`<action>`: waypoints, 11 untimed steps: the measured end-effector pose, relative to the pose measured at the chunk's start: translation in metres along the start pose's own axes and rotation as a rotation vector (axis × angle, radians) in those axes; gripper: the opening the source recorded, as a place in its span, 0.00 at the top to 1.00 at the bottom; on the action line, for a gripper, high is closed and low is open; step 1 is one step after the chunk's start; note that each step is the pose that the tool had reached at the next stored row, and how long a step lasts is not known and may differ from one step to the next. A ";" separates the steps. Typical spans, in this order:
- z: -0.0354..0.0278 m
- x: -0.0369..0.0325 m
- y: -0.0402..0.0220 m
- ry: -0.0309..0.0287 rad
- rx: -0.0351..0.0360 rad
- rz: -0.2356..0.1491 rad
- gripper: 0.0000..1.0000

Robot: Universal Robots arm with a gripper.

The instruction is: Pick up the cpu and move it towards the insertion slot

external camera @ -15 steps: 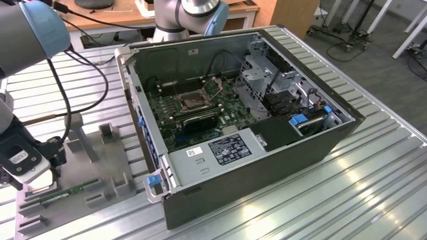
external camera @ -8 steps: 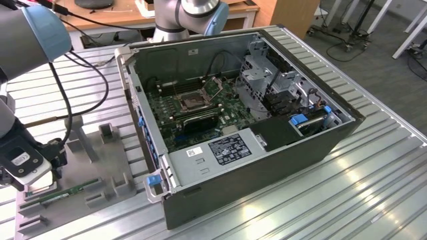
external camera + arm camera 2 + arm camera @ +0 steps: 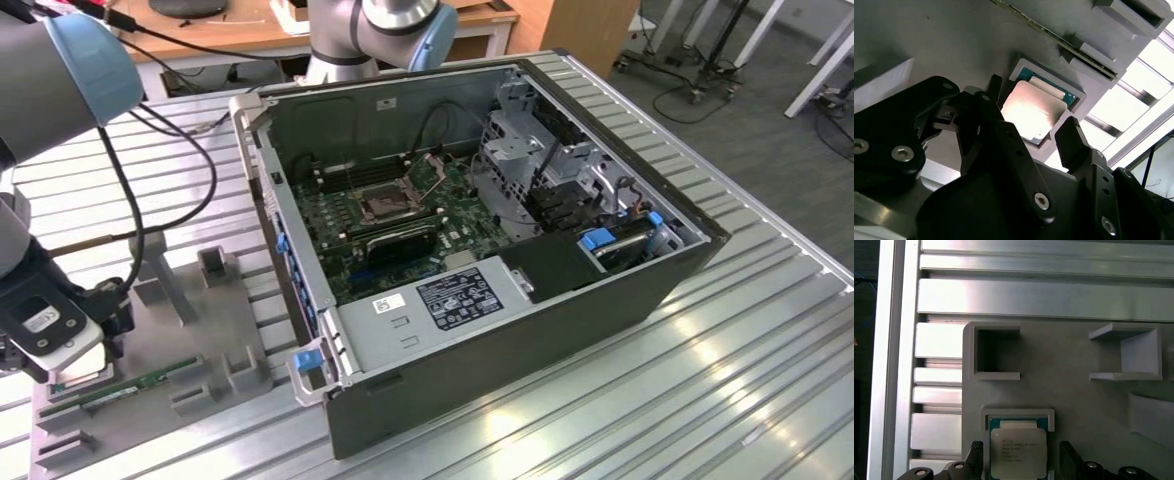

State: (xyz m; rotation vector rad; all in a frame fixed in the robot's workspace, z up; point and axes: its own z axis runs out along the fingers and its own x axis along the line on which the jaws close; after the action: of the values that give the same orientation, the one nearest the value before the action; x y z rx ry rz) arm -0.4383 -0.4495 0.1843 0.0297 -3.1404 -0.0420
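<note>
Silvery cpu [image 3: 1018, 452], teal-green rim — black end effector [image 3: 1021, 450] — pale grey tray [image 3: 1079, 405]

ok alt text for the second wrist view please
A black two-finger gripper hangs open over a small square silvery-topped cpu, one finger on each side. The cpu sits in a shallow recess of a grey plastic holder on a ribbed metal table.

we find free room on two opposite sides of the cpu [image 3: 1018, 452]; a raised holder rim [image 3: 1016, 413] walls one other edge.
</note>
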 end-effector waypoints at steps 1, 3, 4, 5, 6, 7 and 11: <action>0.0003 0.0003 0.0002 0.0001 0.0001 0.000 0.29; 0.0011 0.0008 0.0005 0.0002 0.0002 0.000 0.29; 0.0016 0.0009 0.0007 0.0003 0.0002 0.000 0.29; 0.0022 0.0010 0.0010 0.0001 0.0001 0.000 0.29; 0.0027 0.0011 0.0013 0.0002 0.0002 0.000 0.29; 0.0030 0.0012 0.0017 0.0003 0.0002 0.000 0.29; 0.0040 0.0012 0.0023 0.0003 0.0002 0.000 0.29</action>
State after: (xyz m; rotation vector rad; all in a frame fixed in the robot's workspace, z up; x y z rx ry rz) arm -0.4395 -0.4471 0.1804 0.0302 -3.1401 -0.0417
